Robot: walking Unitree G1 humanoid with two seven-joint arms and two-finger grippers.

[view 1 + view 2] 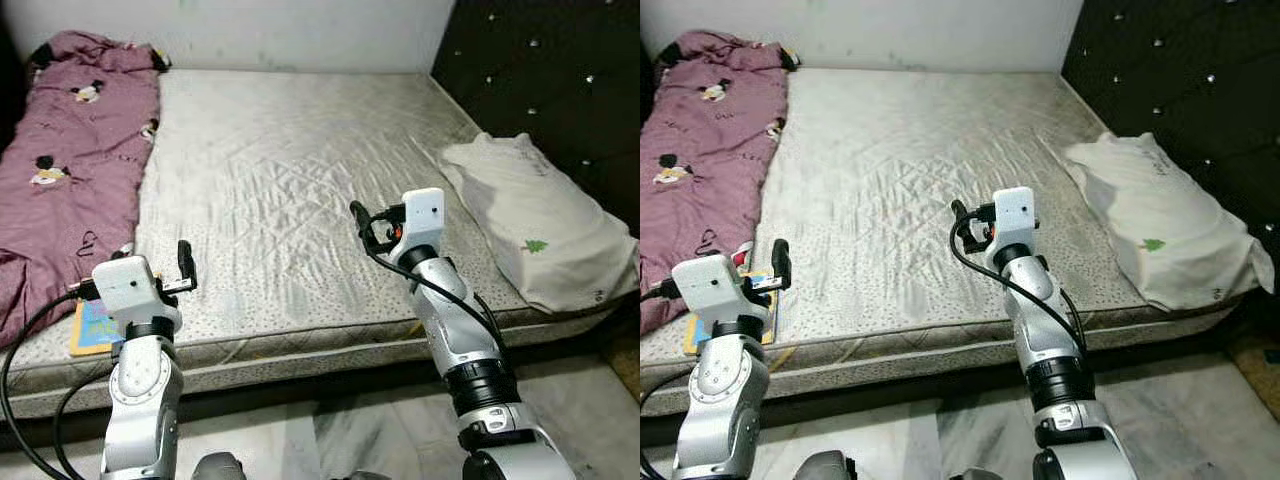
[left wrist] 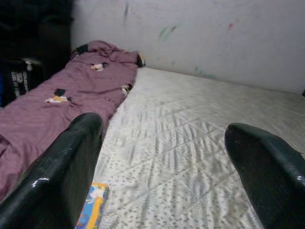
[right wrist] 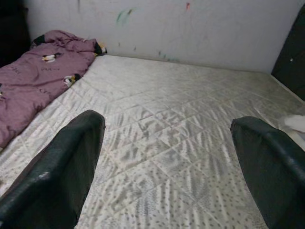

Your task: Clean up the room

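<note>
Near: left gripper lower left, right gripper centre, fingers apart, over mattress front edge | Mid: bare quilted white mattress | Far: rumpled purple cartoon-print blanket upper left; white pillow right edge.

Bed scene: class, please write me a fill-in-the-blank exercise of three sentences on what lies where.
1. The purple blanket lies along the bed's ____ side.
2. The white pillow lies by the ____ headboard.
3. The colourful book lies on the mattress near the ____ gripper.

Missing words: left; black; left
</note>
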